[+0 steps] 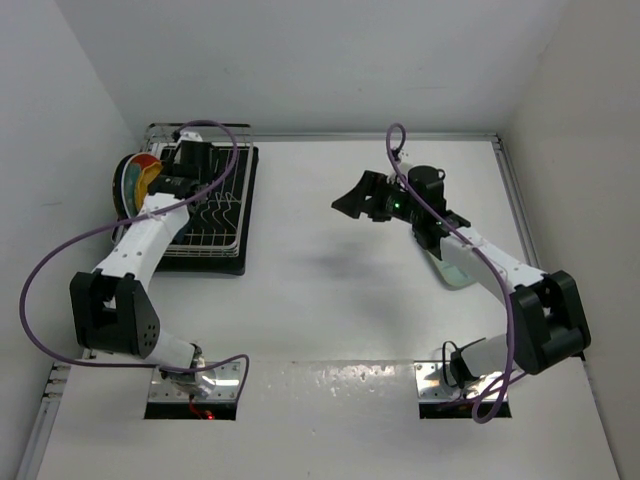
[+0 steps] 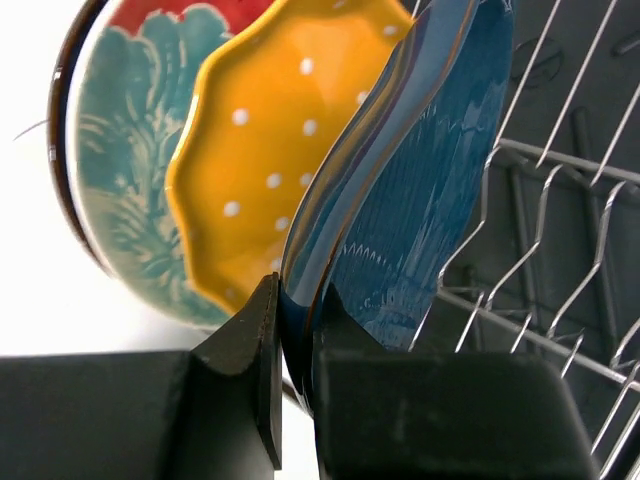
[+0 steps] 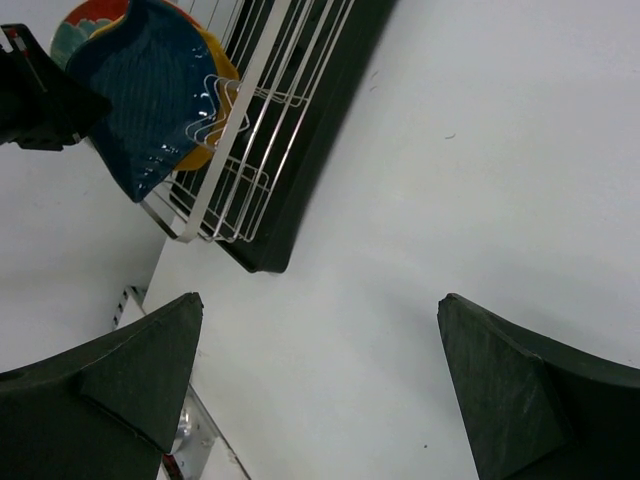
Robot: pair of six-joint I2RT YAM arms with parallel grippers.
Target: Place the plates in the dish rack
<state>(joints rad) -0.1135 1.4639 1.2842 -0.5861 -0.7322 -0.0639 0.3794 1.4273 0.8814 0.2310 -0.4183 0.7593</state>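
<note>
My left gripper (image 2: 297, 300) is shut on the upper edge of the dark blue leaf-shaped plate (image 2: 420, 200), which stands on edge at the left end of the dish rack (image 2: 560, 250). Just behind it stand the scalloped yellow plate with white dots (image 2: 270, 150) and the round red-and-turquoise plate (image 2: 120, 170). From above, these plates (image 1: 140, 178) cluster at the left side of the dish rack (image 1: 215, 215). The pale mint plate (image 1: 455, 268) lies flat on the table, partly hidden under my right arm. My right gripper (image 1: 350, 203) hangs open over the table's middle, holding nothing.
The rack sits in a black tray (image 1: 248, 200) at the back left, close to the left wall. The right wrist view shows the rack (image 3: 260, 130) and the blue plate (image 3: 150, 90) from the side. A purple cable loops from each arm.
</note>
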